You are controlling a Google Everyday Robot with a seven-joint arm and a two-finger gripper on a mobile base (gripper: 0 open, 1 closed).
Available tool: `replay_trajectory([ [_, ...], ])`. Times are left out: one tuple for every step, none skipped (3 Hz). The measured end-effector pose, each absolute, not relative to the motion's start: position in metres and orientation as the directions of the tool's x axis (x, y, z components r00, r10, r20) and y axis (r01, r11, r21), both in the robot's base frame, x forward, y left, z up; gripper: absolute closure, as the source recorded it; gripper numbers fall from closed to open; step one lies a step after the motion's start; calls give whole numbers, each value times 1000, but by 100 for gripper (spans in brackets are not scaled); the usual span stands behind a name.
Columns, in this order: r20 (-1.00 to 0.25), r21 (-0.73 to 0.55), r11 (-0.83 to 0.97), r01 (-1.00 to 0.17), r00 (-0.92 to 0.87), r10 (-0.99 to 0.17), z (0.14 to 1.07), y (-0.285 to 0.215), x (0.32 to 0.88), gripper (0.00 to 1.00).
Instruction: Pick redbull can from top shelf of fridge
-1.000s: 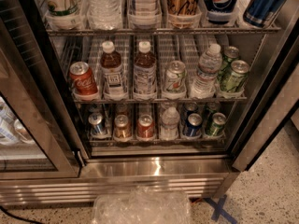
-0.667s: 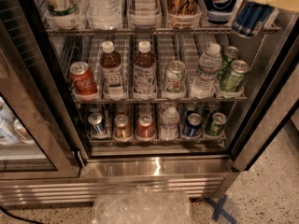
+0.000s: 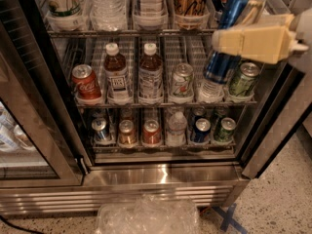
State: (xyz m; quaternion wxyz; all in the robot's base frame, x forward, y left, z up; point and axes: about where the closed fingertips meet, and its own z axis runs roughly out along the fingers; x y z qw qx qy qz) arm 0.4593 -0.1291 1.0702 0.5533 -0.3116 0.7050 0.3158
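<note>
My gripper [image 3: 235,42], with cream fingers, reaches in from the upper right and is shut on the redbull can [image 3: 222,65]. The can is tall and slim with blue and silver panels. It hangs tilted, top to the right, in front of the fridge's right side, between the top shelf [image 3: 122,32] and the middle shelf. One finger [image 3: 253,43] crosses the can's front; the other is hidden behind it. The fridge [image 3: 161,177] stands open. The top shelf's lane trays hold bottles and cans cut off by the frame's top edge.
The middle shelf holds a red Coke can [image 3: 87,83], two brown bottles [image 3: 117,74], a silver can [image 3: 181,79] and a green can [image 3: 243,79]. Several small cans stand on the lower shelf [image 3: 161,145]. The glass door [image 3: 29,130] at left is shut. A clear plastic bag [image 3: 146,216] lies on the floor.
The can stood at the right end of the top shelf. The gripper came in from the upper right, closed on it, and has drawn it out, down and leftward, tilted.
</note>
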Motion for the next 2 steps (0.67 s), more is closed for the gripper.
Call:
replay_trajectory([
  [-962, 166, 539, -826, -256, -95, 1043, -105, 436, 100],
  [-962, 166, 539, -826, -256, -95, 1043, -105, 436, 100],
])
